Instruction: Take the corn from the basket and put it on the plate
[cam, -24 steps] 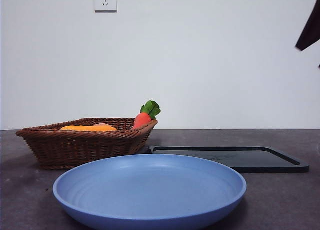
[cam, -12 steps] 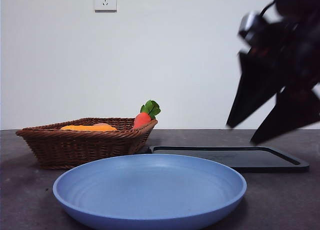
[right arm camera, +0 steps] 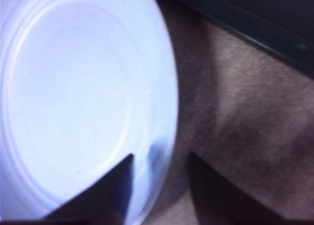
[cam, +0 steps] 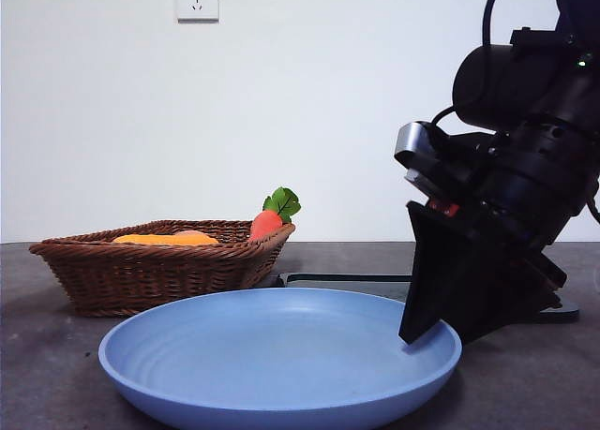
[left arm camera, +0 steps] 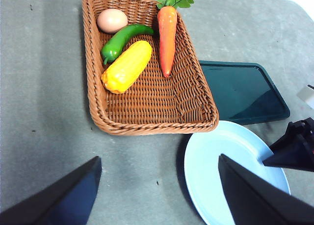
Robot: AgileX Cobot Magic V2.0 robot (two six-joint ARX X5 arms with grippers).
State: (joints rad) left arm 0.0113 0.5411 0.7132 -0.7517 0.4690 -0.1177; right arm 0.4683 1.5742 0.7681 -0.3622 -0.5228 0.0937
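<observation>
The yellow corn (left arm camera: 126,66) lies in the brown wicker basket (left arm camera: 147,129), beside other toys; in the front view only its top (cam: 164,239) shows over the basket (cam: 141,275) wall. The blue plate (cam: 281,355) sits in front of the basket and holds nothing. My right gripper (cam: 436,336) is low at the plate's right rim, open, its jaws on either side of the rim (right arm camera: 169,112) in the right wrist view (right arm camera: 160,156). My left gripper (left arm camera: 159,159) hangs high above the table, open, out of the front view.
Also in the basket are a carrot (left arm camera: 167,34), a green pepper (left arm camera: 120,38) and an egg (left arm camera: 112,20). A flat black tray (left arm camera: 240,90) lies right of the basket, behind the plate. The right arm (cam: 525,168) fills the front view's right side.
The right arm has swung down from the top right corner to the plate's right rim. Basket, corn and plate have not moved.
</observation>
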